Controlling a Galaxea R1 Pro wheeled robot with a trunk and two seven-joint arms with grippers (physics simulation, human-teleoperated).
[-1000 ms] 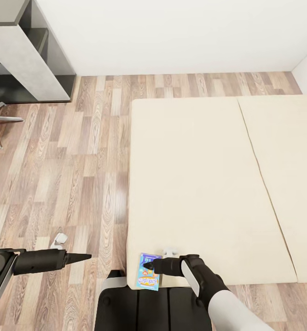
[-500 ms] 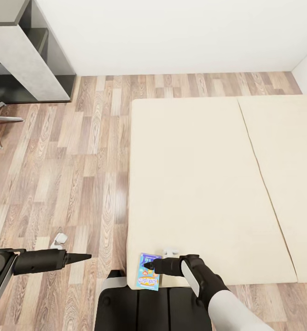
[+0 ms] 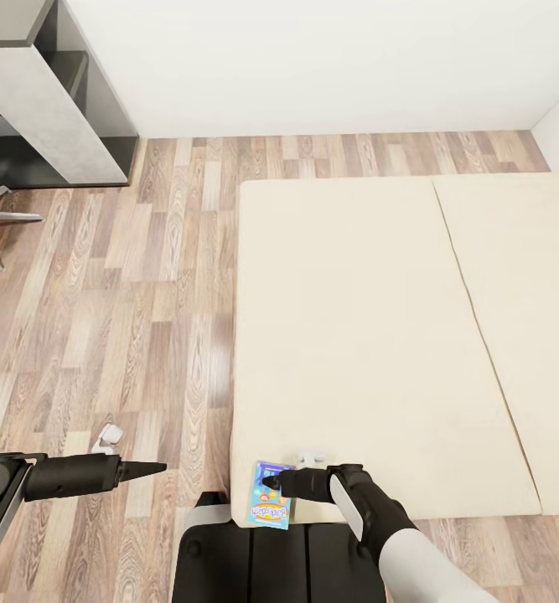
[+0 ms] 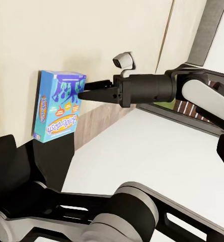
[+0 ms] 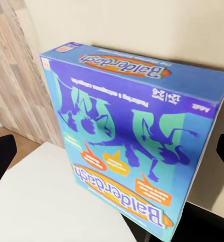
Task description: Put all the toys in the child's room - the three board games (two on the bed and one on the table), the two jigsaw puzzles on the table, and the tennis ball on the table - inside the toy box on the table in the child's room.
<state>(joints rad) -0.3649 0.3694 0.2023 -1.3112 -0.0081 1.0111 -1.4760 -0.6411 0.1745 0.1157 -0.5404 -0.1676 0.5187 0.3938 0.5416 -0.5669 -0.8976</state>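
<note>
We are finding the blue game box [image 3: 271, 496] lying at the bed's [image 3: 354, 335] near corner, overhanging it; the right tool [image 3: 267, 483] is reaching onto it, grip state undeterminable. The left tool [image 3: 157, 468], wide open, is idling over the floor [image 3: 128, 293].

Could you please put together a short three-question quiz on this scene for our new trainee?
1. True or false: the blue board game lies at the near corner of the bed.
2. Which gripper is at the game box? A) the left gripper B) the right gripper
3. Fill in: the left gripper hangs over the wood-plank ____.

Key
1. True; the box sits at the mattress corner nearest the robot.
2. B; the left wrist view shows its fingertips at the box face.
3. floor.
</note>
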